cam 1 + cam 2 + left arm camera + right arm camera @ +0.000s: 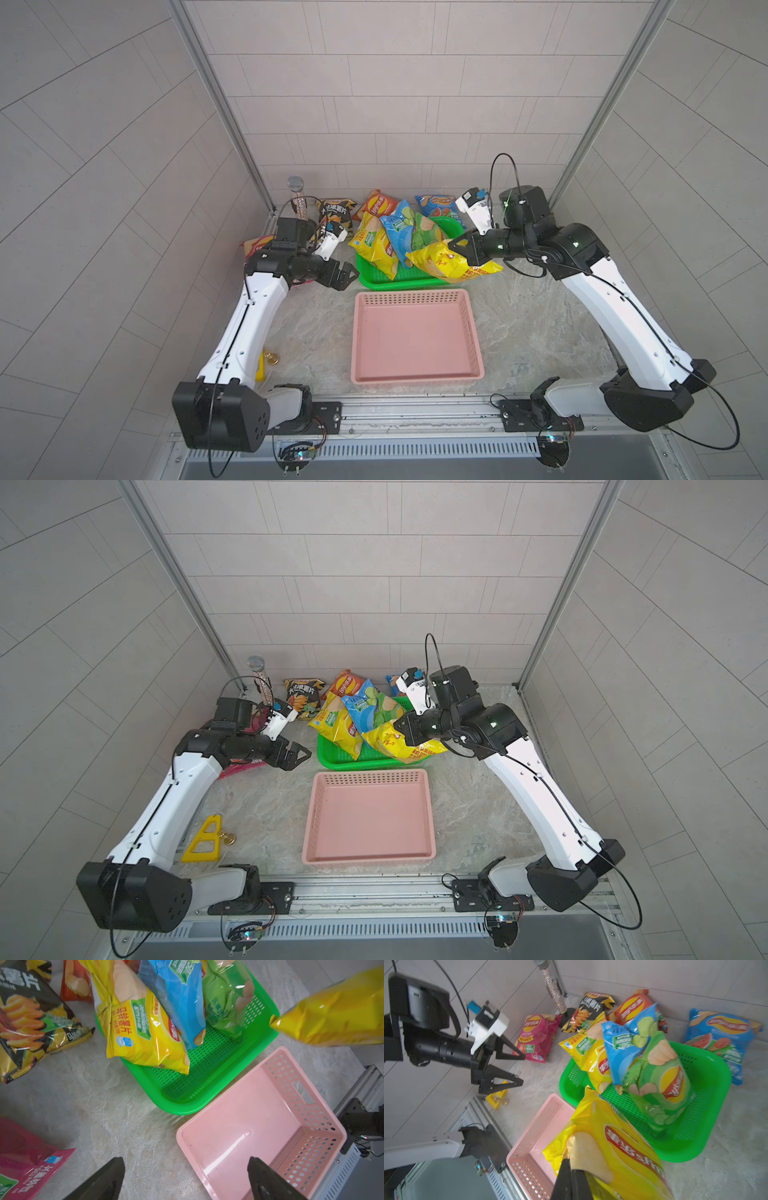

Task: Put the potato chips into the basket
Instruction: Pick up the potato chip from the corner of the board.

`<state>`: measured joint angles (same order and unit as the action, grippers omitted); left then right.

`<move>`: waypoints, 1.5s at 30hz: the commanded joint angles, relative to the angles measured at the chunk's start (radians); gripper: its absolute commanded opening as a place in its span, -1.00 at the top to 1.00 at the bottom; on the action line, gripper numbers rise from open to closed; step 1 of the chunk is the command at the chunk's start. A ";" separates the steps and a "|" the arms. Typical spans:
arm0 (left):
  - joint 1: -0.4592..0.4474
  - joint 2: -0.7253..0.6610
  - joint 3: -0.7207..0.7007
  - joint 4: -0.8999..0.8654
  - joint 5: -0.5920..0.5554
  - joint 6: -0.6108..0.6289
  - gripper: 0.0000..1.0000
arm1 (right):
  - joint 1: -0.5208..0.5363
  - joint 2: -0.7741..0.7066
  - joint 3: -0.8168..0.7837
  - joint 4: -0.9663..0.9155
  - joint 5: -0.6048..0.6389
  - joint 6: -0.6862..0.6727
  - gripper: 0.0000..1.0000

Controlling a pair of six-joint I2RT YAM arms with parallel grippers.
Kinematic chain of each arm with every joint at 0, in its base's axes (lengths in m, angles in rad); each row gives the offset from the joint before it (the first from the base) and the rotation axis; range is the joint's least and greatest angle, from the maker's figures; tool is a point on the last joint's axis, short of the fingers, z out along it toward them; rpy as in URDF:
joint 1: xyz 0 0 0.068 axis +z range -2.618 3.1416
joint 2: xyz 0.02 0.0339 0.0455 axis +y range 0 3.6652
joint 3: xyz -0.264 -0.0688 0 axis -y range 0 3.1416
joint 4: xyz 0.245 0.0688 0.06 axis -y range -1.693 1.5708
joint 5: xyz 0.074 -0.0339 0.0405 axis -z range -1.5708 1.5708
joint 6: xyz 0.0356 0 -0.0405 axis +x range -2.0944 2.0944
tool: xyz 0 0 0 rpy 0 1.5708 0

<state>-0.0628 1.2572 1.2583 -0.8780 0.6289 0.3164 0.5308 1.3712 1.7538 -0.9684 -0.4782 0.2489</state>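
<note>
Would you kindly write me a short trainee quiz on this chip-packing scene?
1. True or false: the pink perforated plastic basket holds no bags.
2. Which bag is the right gripper shut on? A. glossy yellow chip bag B. magenta chip bag C. black chip bag
3. Fill in: the left gripper holds its fingers ____, gripping nothing.
Key: 1 true; 2 A; 3 open.

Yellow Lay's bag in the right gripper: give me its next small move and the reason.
Probably swing the right gripper, shut on the yellow Lay's bag, nearer the robot until the bag hangs over the pink basket. It hangs over the near corner of the green basket, and the pink one holds nothing.
</note>
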 commanded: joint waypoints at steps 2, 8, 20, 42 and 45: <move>-0.033 0.002 0.069 -0.122 0.120 0.118 -1.00 | 0.053 0.030 0.029 -0.030 -0.103 -0.078 1.00; -0.135 0.012 0.121 -0.205 0.162 0.216 -1.00 | 0.144 0.088 0.046 -0.039 -0.158 -0.128 1.00; -0.287 0.016 0.122 -0.205 0.198 0.250 -1.00 | 0.229 0.167 0.034 -0.056 -0.155 -0.150 1.00; -0.304 0.008 0.092 -0.200 0.170 0.222 -0.97 | 0.276 0.170 -0.035 -0.191 0.050 -0.238 1.00; -0.291 0.009 0.095 -0.188 0.151 0.184 -0.98 | 0.307 0.187 0.029 -0.297 0.177 -0.280 1.00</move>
<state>-0.3645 1.2732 1.3552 -1.0622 0.8120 0.5362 0.8143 1.5558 1.7245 -1.1328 -0.4461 0.0422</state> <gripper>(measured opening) 0.990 0.066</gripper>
